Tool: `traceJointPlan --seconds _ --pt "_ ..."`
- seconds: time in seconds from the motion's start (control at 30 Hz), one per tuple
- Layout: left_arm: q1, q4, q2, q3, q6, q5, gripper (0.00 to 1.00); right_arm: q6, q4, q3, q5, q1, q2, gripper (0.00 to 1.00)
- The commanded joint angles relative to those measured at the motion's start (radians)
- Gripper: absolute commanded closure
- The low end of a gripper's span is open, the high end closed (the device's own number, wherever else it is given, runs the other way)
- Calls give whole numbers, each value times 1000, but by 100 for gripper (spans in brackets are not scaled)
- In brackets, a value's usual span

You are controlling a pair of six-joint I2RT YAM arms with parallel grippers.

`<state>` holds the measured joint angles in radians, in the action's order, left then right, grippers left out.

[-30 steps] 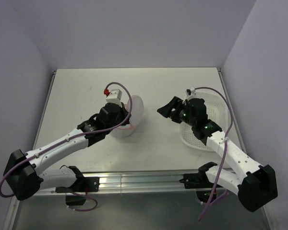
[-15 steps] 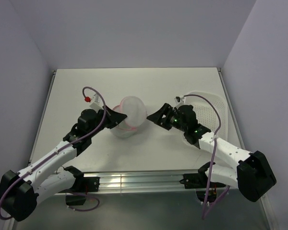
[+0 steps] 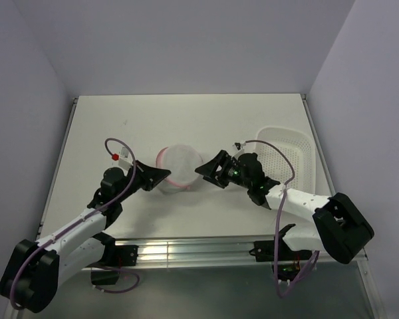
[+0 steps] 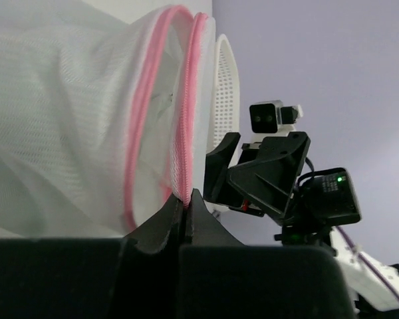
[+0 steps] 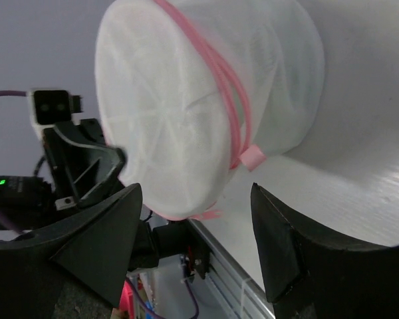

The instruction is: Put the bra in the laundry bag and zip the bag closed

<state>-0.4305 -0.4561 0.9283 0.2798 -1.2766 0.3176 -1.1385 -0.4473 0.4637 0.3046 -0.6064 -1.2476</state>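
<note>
The laundry bag (image 3: 179, 167) sits near the middle of the table (image 3: 120, 126), puffed up, with its two mesh halves brought together. I can't make out the bra through the mesh; going by the bulge I'd guess it's inside, but nothing shows it plainly. My left gripper (image 3: 161, 176) is at the bag's left side, fingers pinched closed on the pink zipper edge (image 4: 184, 166), probably to bring the lid over and down to close the bag. My right gripper (image 3: 208, 171) is just right of the bag with its fingers spread wide, touching nothing and facing the seam. A small pink tab (image 5: 253, 157) sticks out there, likely the zipper pull. I can't tell how much is zipped. The white basket (image 3: 287, 154) is further right, well apart.
</note>
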Motion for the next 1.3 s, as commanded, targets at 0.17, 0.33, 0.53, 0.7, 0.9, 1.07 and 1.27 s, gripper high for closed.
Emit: traceJointPlan --seconds 0.17,0.33,0.53,0.7,0.9,1.07,1.27 --pt "38 -308 11 -108 -190 74 100 -118 -157 -59 -47 -58 7 28" --pt "59 -329 -46 -149 -239 52 100 -141 -188 -80 -68 -78 -13 29" --pt "79 -365 -65 -182 -309 57 100 -176 -274 -80 -85 -93 -61 30" --pt "82 -397 -52 -206 -351 69 100 -196 -321 -59 -105 -107 -101 32" --pt "84 -453 -37 -243 -395 71 100 -227 -392 -56 -142 -133 -156 34" --pt "85 -467 -36 -252 -411 75 100 -244 -455 -48 -167 -142 -193 35" --pt "85 -411 -52 -238 -385 81 100 -244 -465 -26 -173 -150 -207 46"
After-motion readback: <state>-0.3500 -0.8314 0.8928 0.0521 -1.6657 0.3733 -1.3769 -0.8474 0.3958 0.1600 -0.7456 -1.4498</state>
